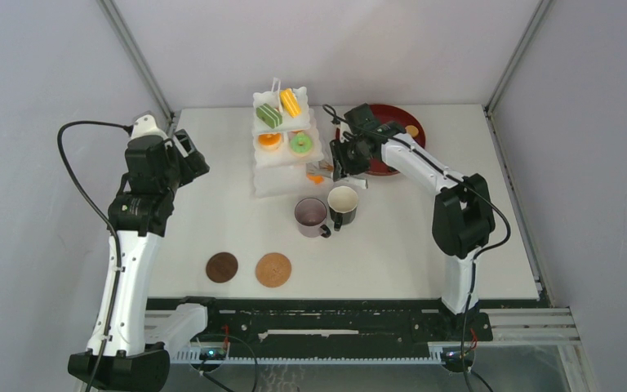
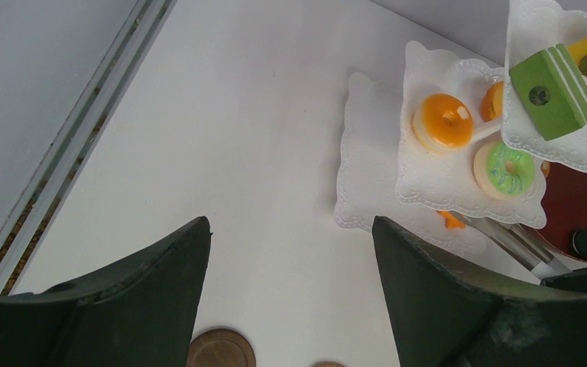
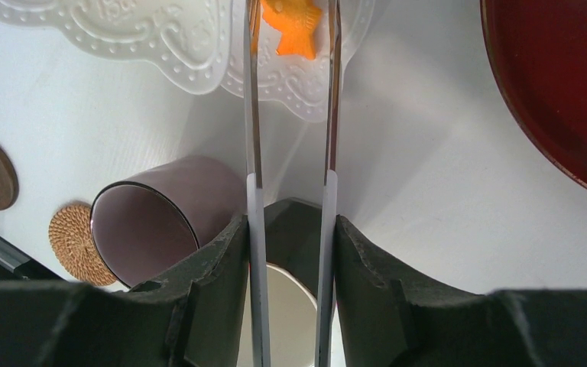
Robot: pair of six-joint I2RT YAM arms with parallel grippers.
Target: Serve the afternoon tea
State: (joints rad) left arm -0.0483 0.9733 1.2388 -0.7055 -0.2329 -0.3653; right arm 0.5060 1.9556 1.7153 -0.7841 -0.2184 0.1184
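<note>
**Tongs at the bottom tier:** Your right gripper [image 1: 341, 159] is partly closed on the long metal tongs [image 3: 254, 115], squeezing both blades nearly parallel. It sits just to the right of the white three-tier stand [image 1: 276, 181] on the counter [image 1: 424, 237].

The tongs' long axis runs straight out from that gripper to the stand's bottom tier. There the two tips bracket a small orange fish-shaped pastry [image 3: 294, 27]. Whether the blades pinch it or it simply lies on the tier, the wrist view does not settle.

This arm is by far the nearer one. Judging from the line-up, your coming move should travel along the tongs' axis rather than across it, or the blades may catch the tier's scalloped rim.

Your left gripper [image 2: 290, 229] hangs wide open and empty to the left of the stand, well apart from it. The stand's upper tiers already carry orange, green and yellow pastries.

The mauve mug [image 1: 311, 216] and black mug [image 1: 343, 204] stand side by side just in front of the stand. The two round coasters [image 1: 222, 266] lie farther in front, with no mug on them yet. The dark red tray [image 1: 388, 112] sits to the stand's right, partly under the right arm.
</note>
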